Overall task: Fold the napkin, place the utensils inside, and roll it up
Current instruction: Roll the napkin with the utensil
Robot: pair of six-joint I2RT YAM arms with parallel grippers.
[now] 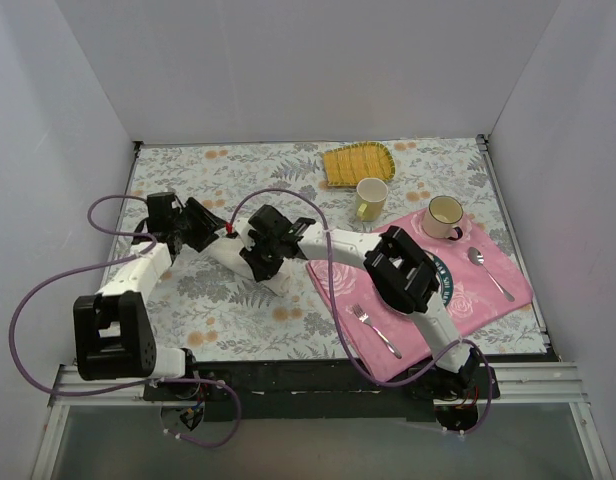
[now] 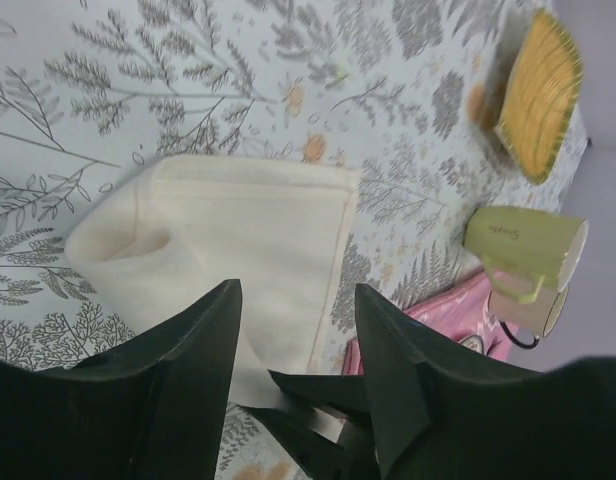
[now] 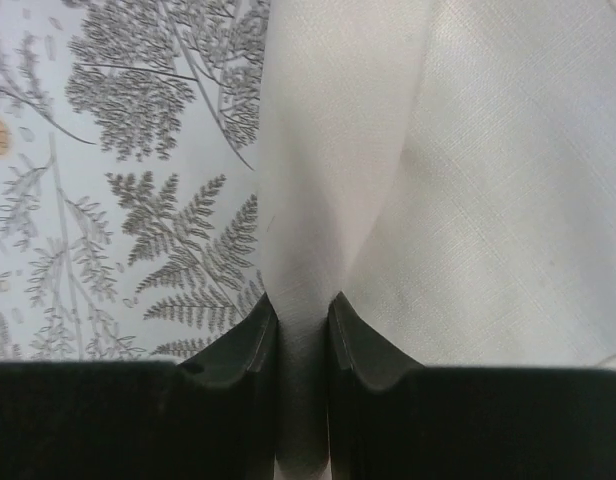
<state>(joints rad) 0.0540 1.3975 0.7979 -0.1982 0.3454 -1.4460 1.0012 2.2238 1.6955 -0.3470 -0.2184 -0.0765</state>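
Observation:
The cream-white napkin (image 2: pixel 238 225) lies bundled on the leaf-print tablecloth, left of centre in the top view (image 1: pixel 235 263). My left gripper (image 2: pixel 296 300) stands open above its near end with nothing between the jaws; from above it (image 1: pixel 213 228) is at the napkin's left. My right gripper (image 3: pixel 302 310) is shut on a raised fold of the napkin (image 3: pixel 468 180), pinching the cloth between both pads. In the top view the right gripper (image 1: pixel 258 255) sits right over the bundle. The utensils are on the pink placemat.
A pink rose-patterned placemat (image 1: pixel 493 300) at the right carries a silver fork (image 1: pixel 376 331), a silver spoon (image 1: pixel 488 270) and a cream mug (image 1: pixel 443 215). A green mug (image 1: pixel 371 198) and a yellow ribbed mat (image 1: pixel 358 163) stand behind. White walls enclose the table.

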